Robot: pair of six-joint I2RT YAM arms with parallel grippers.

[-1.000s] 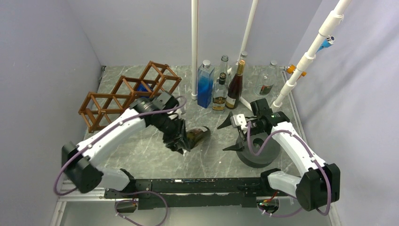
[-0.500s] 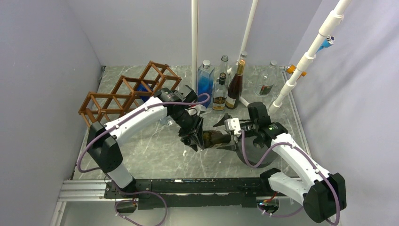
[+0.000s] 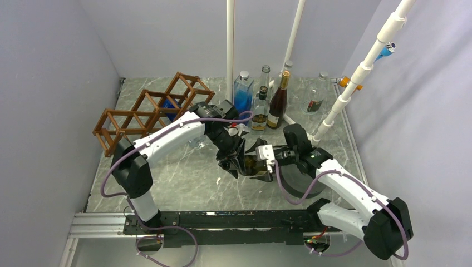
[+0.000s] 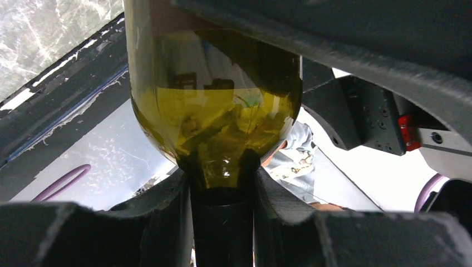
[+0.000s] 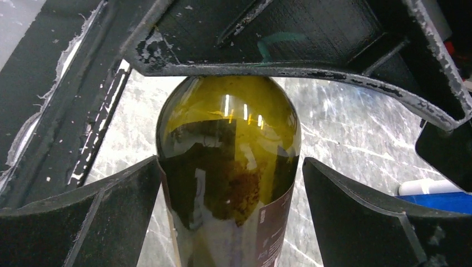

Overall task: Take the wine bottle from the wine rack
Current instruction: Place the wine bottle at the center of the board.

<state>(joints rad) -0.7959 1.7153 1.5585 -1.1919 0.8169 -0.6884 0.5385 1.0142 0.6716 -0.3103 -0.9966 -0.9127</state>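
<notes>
The wine bottle (image 3: 253,164), olive-green glass with a dark label, hangs sideways above the table's middle, off the brown wooden wine rack (image 3: 150,111) at the back left. My left gripper (image 3: 231,161) is shut on its dark neck; in the left wrist view (image 4: 222,189) the fingers clamp the neck below the bottle's shoulder (image 4: 214,111). My right gripper (image 3: 266,161) is open, its fingers on either side of the bottle's body (image 5: 228,161), with a gap showing on the right side (image 5: 231,183).
Several upright bottles (image 3: 261,108) and a blue one (image 3: 242,97) stand at the back centre beside a white pole (image 3: 230,61). A glass flask (image 3: 314,103) sits back right. A black round block (image 3: 303,181) lies under my right arm.
My left arm carried the bottle rightward, away from the rack, to the table's middle. My right gripper moved left and now straddles the bottle's body.
</notes>
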